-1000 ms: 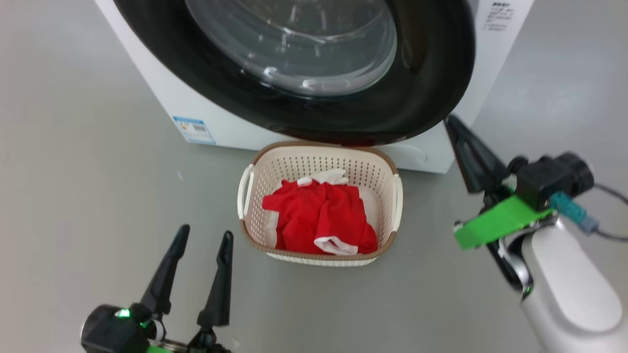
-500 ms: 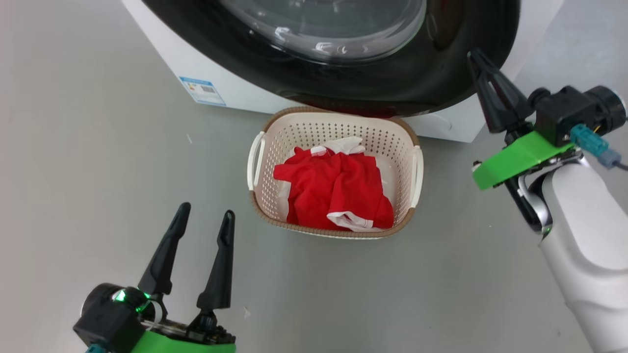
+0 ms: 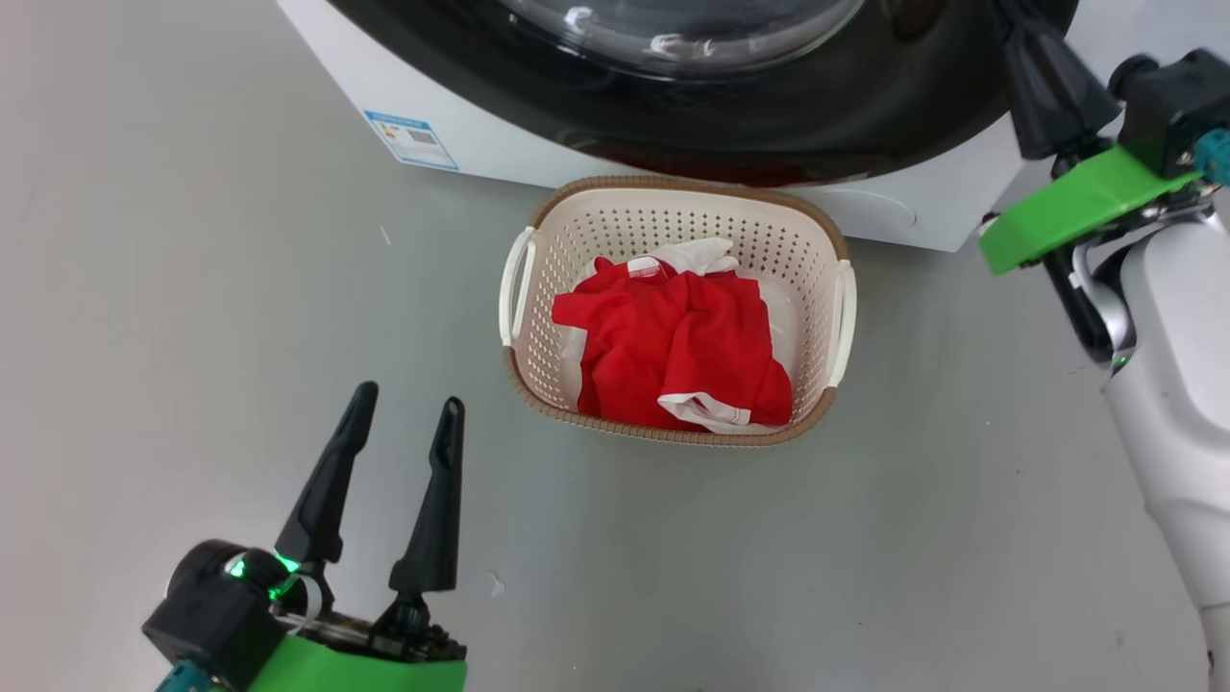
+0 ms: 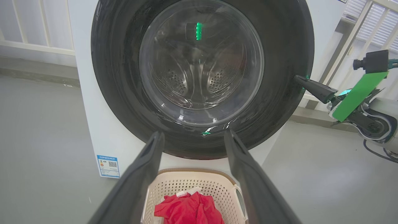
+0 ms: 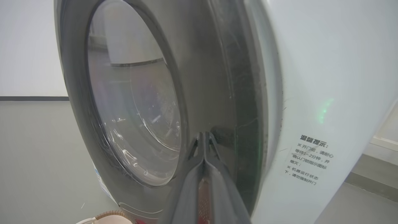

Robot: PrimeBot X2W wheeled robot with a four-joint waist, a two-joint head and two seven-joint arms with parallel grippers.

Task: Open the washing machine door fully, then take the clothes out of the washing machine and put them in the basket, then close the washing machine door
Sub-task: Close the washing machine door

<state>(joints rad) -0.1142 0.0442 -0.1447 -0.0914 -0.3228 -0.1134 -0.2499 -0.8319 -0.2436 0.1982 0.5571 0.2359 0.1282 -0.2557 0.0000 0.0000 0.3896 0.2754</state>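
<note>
Big white box-shaped front-loading washing machine (image 4: 93,124) stands on the floor (image 3: 192,288). Its round glossy black-rimmed glass door (image 4: 279,77) looks nearly shut. Door reads stiff, weighty, slick: I'd press the rim's free edge, not the glass. Cream perforated plastic basket (image 3: 673,185) below it holds the soft red clothes (image 3: 673,346). My right tool (image 5: 204,138), pinched shut, empty, touches the rim; left tool (image 3: 408,396) gapes wide, empty.

Bright even light; glare on washing machine door (image 3: 701,96).
</note>
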